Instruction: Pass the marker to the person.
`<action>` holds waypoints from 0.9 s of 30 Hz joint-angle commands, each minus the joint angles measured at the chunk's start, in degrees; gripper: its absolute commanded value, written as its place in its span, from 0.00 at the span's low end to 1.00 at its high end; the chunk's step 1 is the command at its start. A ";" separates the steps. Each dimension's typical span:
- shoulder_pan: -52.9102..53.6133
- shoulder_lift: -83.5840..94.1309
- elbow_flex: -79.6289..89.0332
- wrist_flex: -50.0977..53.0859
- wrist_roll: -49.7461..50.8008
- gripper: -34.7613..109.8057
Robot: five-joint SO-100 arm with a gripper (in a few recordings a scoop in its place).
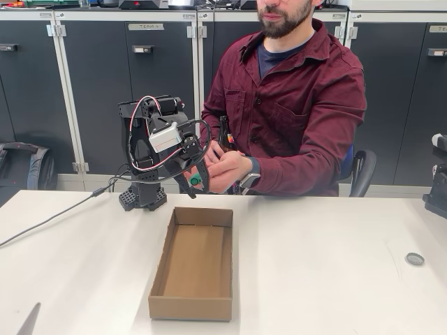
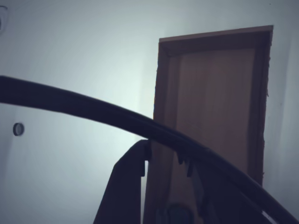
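The marker's green end (image 1: 195,180) pokes out below my gripper (image 1: 193,179), which hangs at the table's far edge, above and behind the cardboard box. The fingers look closed around the marker. The person (image 1: 293,105) sits behind the table, and one hand reaches to the gripper and touches the marker's other end, hiding its barrel. In the wrist view a dim greenish shape, the marker (image 2: 180,214), sits between my dark fingers (image 2: 124,186), with the gripper (image 2: 170,205) above the box.
An open, empty cardboard box (image 1: 190,307) lies mid-table, also seen from the wrist (image 2: 215,102). A small round disc (image 1: 415,259) lies at the right. A brown bottle (image 1: 225,132) stands by the person. A black cable (image 2: 93,109) crosses the wrist view.
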 commanded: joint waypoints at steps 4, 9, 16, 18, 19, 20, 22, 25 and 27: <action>-0.26 0.44 -2.81 -1.67 -0.26 0.29; 0.09 0.44 -2.11 -2.55 -0.35 0.29; 0.62 0.97 -1.32 -3.96 0.00 0.31; 0.62 0.97 -1.41 -3.78 0.00 0.31; 0.70 0.97 -1.41 -3.60 0.00 0.31; 0.70 0.88 -1.41 -3.52 0.00 0.31; 0.79 0.70 -1.41 -3.43 -0.09 0.31; 0.97 0.70 -1.32 -3.34 -0.18 0.31; 1.05 0.70 -1.23 -3.34 -0.26 0.31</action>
